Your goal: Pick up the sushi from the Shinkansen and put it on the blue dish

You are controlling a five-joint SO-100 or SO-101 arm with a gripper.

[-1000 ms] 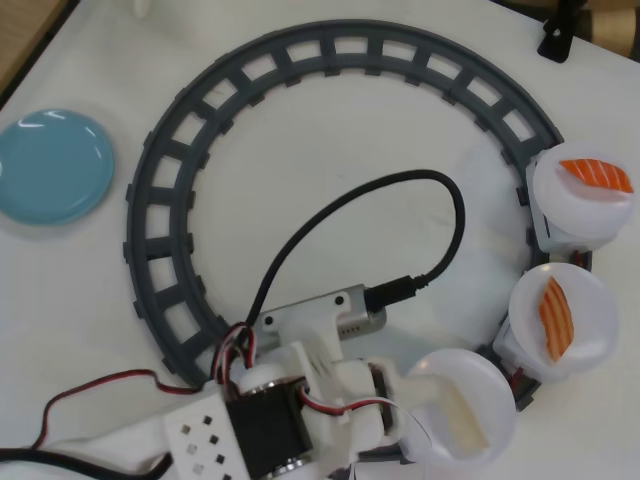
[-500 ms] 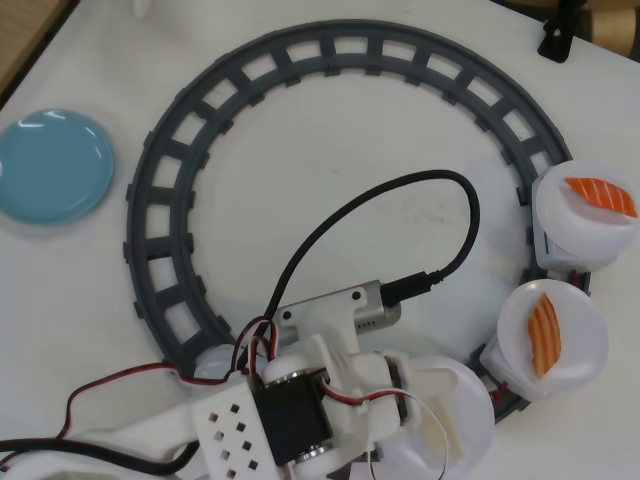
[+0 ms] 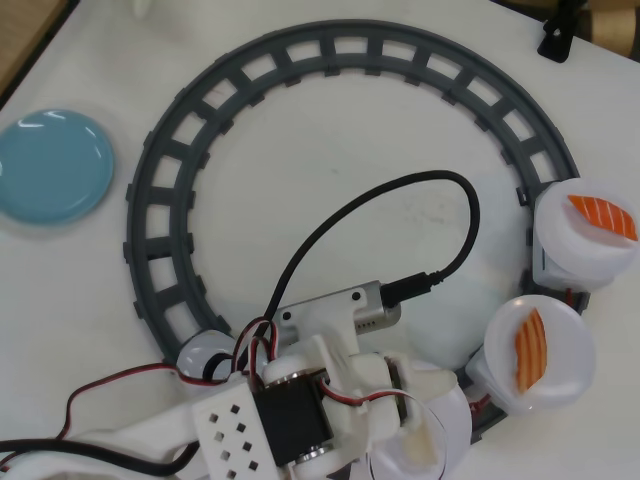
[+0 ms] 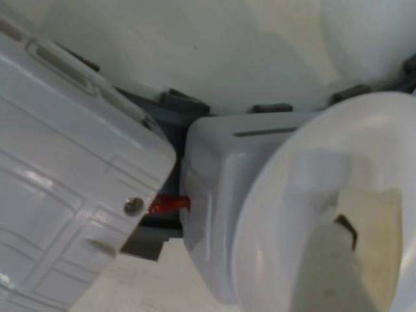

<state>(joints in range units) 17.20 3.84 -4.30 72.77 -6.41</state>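
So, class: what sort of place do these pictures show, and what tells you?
Probably a tabletop robot demo, set up as a toy conveyor-sushi game: a grey circular track, salmon nigiri on a white plate, and a blue dish.

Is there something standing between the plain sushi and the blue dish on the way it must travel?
Nothing tall does. The sushi lies on its white plate under the tool. Towards the blue dish lie only the low grey track, the black cable and bare table.

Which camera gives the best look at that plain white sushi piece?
The wrist view: the sushi fills the lower right, lying on its white plate. In the overhead view only a pale sliver shows at the bottom edge, mostly hidden by the arm.
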